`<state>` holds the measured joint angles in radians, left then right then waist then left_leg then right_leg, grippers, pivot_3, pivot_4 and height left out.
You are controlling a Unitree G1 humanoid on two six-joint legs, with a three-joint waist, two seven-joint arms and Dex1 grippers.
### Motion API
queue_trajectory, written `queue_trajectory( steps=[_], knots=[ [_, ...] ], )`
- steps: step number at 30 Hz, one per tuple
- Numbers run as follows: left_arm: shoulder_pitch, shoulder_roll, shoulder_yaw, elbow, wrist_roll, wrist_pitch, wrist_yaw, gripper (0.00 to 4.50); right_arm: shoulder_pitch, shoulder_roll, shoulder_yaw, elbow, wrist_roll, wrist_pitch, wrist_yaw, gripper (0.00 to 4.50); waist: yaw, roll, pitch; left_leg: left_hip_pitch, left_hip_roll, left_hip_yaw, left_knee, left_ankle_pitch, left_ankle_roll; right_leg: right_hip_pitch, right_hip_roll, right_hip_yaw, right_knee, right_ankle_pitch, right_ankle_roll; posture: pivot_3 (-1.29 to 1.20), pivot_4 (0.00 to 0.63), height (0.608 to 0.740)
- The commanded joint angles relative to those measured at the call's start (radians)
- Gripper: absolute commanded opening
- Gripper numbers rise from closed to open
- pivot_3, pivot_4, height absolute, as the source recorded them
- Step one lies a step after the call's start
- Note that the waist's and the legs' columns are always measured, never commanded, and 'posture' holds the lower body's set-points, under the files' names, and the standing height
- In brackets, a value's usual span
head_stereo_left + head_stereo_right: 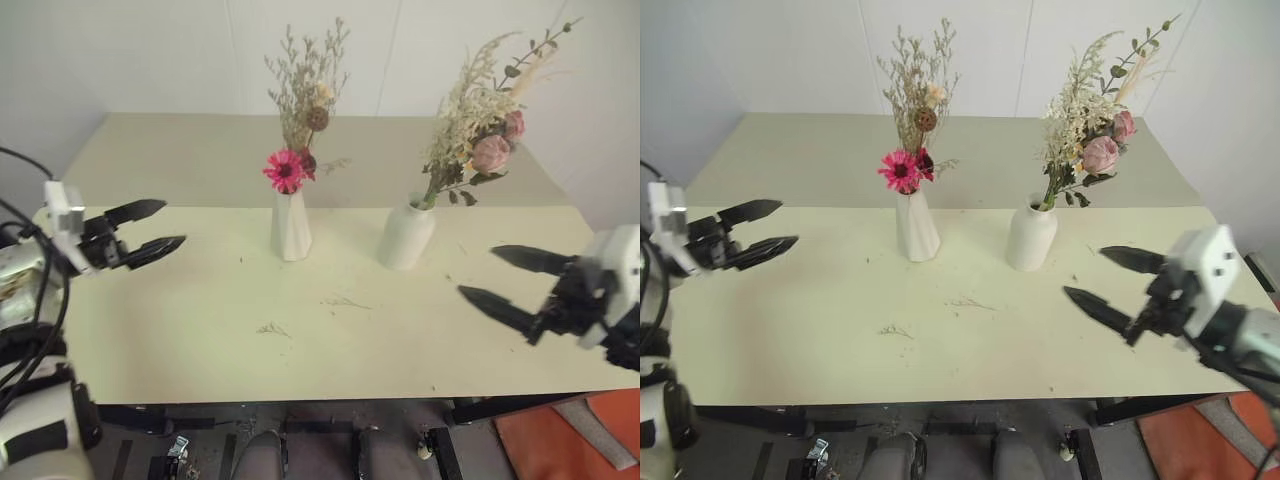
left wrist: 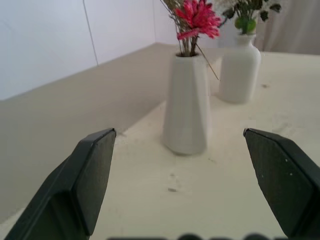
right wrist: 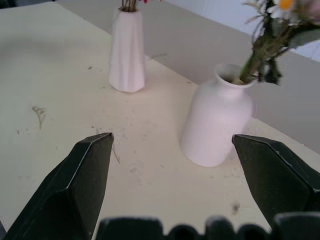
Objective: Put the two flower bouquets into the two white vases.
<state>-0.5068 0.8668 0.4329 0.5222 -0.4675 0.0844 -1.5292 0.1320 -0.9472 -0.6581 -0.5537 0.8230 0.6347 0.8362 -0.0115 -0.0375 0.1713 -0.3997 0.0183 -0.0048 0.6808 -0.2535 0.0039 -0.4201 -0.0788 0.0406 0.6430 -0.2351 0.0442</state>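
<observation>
Larger bouquet (image 1: 482,130) seated in rounded vase (image 1: 406,235), right; light, brittle, best held low on stems. Small bouquet (image 1: 300,120) seated in slim vase (image 1: 290,226), centre; easily tipped. Left gripper (image 1: 145,232), right gripper (image 1: 508,278): spread wide, nothing held.

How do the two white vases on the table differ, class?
The slim vase is a tapered, faceted cone; the round vase is a bottle shape with a short neck and flared lip. The slim vase holds the pink daisy bunch, the round vase the rose bouquet. Both stand upright.
</observation>
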Motion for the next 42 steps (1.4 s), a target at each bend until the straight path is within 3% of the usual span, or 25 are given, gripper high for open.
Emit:
queue_trajectory(
  steps=[1,8,13,18,29,35,42],
  knots=[
    [0.134,0.084,0.116,-0.252,-0.1,0.098,0.002,4.46,0.035,-0.083,-0.114,0.162,-0.048,-0.034,0.166,4.5,0.004,0.0,0.0,0.001,0.0,0.0,0.0,0.0,0.0,0.001,0.0,0.0,0.0,0.0,0.0,0.0,0.15,0.74],
    [0.29,0.107,0.219,-0.497,-0.194,0.199,0.103,4.46,-0.019,-0.188,-0.073,0.422,-0.158,-0.128,0.326,4.5,0.002,0.001,0.0,0.019,0.002,0.004,-0.002,0.0,0.0,0.017,0.001,0.001,-0.002,-0.002,-0.001,0.0,0.15,0.74],
    [0.331,0.058,0.203,-0.581,-0.232,0.219,0.17,4.46,-0.087,-0.194,-0.011,0.452,-0.189,-0.147,0.351,4.5,-0.008,0.002,-0.001,0.02,0.004,0.005,-0.002,0.0,0.0,0.017,0.003,0.002,-0.001,-0.002,-0.002,0.0,0.15,0.74],
    [0.341,0.022,0.161,-0.634,-0.257,0.225,0.197,4.46,-0.073,-0.185,-0.028,0.433,-0.21,-0.138,0.364,4.5,-0.005,0.002,-0.001,0.018,0.003,0.005,-0.003,0.0,0.0,0.015,0.003,0.003,-0.001,-0.002,-0.002,0.0,0.15,0.74],
    [0.188,0.023,0.013,-0.542,-0.239,0.209,0.175,4.46,0.02,-0.163,-0.139,0.324,-0.217,-0.073,0.346,4.5,-0.001,0.003,-0.001,0.017,0.002,0.005,-0.003,0.0,0.0,0.015,0.002,0.002,-0.002,-0.002,-0.002,0.0,0.15,0.74],
    [0.108,-0.01,-0.075,-0.481,-0.211,0.172,0.156,4.46,0.134,-0.097,-0.238,0.216,-0.214,-0.03,0.34,4.5,-0.001,0.003,-0.001,0.017,0.002,0.005,-0.003,-0.001,0.0,0.015,0.002,0.002,-0.002,-0.002,-0.002,0.0,0.15,0.74],
    [0.054,-0.015,-0.1,-0.401,-0.21,0.149,0.113,4.46,0.158,-0.083,-0.281,0.176,-0.202,0.002,0.325,4.5,-0.005,0.003,-0.001,0.017,0.002,0.005,-0.003,-0.001,0.0,0.016,0.003,0.002,-0.002,-0.002,-0.001,0.0,0.15,0.74]
  ],
)
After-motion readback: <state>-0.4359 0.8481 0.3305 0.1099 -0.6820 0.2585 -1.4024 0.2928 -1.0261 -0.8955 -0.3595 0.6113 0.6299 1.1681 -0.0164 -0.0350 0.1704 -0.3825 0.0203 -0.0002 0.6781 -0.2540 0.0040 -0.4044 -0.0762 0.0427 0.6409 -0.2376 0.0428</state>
